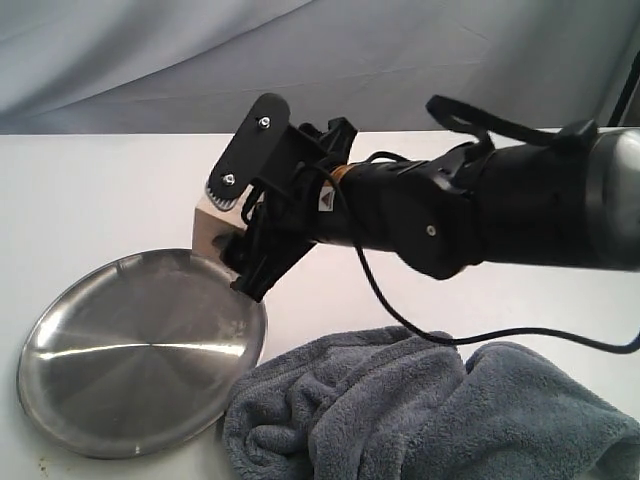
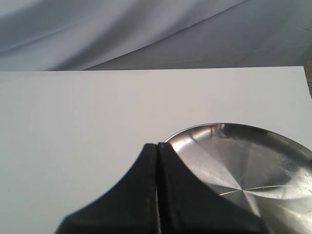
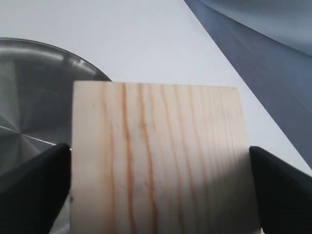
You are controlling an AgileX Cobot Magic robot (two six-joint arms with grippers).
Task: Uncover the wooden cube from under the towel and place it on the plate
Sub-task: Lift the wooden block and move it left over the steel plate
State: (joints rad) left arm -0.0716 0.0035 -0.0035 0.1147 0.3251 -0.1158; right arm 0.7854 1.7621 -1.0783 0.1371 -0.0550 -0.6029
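Tabletop [image 1: 100, 190] is lying open beyond the plate [image 1: 120, 360]; right tool [image 1: 238, 238] is gripping the wooden cube [image 3: 156, 161] at its rim, left tool [image 2: 157, 151] is clenching shut.

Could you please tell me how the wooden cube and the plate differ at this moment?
The wooden cube is pale with brown grain lines; the plate is shiny brushed metal. The cube is blocky and much smaller than the round, shallow plate. The cube is clamped in the right gripper by the plate's rim, while the plate lies flat on the table, empty. Shared: neither is covered by the towel.
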